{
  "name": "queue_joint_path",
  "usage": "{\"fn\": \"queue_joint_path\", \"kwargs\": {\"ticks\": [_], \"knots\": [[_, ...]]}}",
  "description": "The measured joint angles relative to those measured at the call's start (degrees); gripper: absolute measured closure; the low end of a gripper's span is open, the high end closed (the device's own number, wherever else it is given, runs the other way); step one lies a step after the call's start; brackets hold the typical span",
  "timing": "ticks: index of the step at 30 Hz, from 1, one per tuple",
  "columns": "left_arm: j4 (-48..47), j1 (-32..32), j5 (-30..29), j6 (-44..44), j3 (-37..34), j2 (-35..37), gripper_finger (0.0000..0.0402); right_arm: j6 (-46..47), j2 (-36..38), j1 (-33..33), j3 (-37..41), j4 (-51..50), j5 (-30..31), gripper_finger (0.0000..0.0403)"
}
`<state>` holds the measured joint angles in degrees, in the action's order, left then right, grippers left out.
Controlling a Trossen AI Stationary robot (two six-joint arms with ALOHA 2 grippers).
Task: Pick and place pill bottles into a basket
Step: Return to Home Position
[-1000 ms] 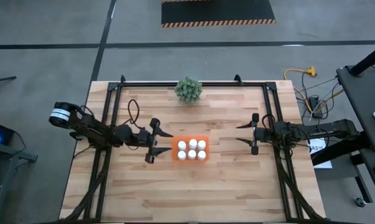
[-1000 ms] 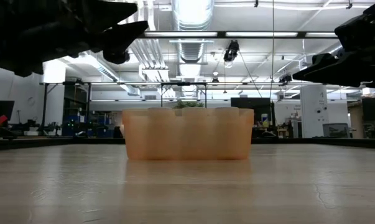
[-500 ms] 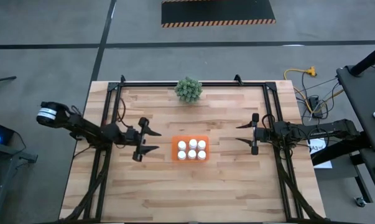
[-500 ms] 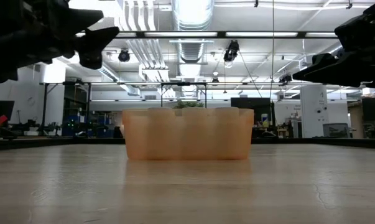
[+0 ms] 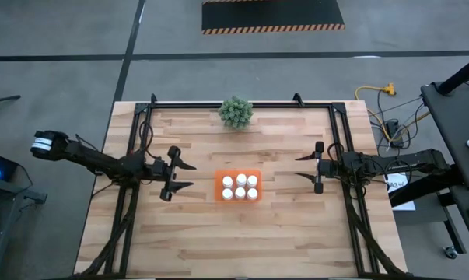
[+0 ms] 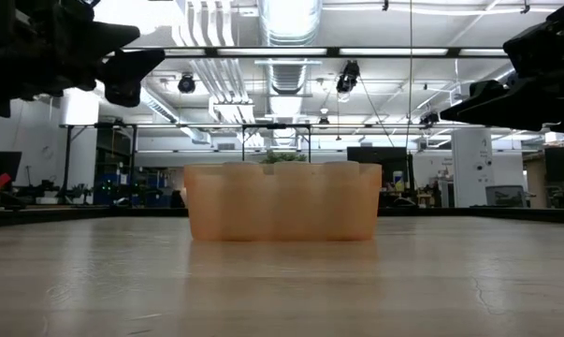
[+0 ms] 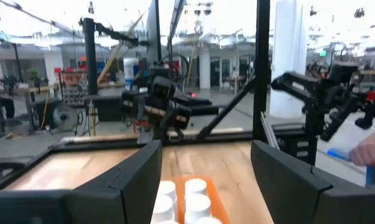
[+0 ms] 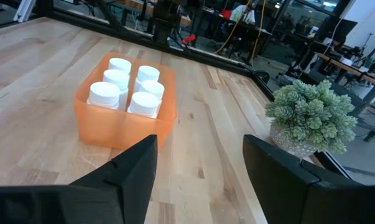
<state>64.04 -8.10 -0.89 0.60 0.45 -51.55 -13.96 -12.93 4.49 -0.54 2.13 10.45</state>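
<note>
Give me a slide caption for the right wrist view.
Six bottles fill the orange tray; plant apart; right gripper hovers open, facing them.

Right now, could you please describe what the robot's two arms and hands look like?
Both arms are slim, black and jointed. The left arm has a white-and-black ring at one joint; the right arm is plain dark. The left hand and right hand each carry two black fingers tapering to points on a crossbar; close up, the fingers look flat and angular.
</note>
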Motion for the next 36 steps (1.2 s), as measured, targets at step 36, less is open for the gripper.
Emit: {"fn": "queue_joint_path", "kwargs": {"ticks": [36], "knots": [[-54.15, -0.02, 0.79, 1.27, 1.49, 47.71, 0.0173, 0.0, 0.04, -0.04, 0.0, 0.01, 0.03, 0.0177]]}}
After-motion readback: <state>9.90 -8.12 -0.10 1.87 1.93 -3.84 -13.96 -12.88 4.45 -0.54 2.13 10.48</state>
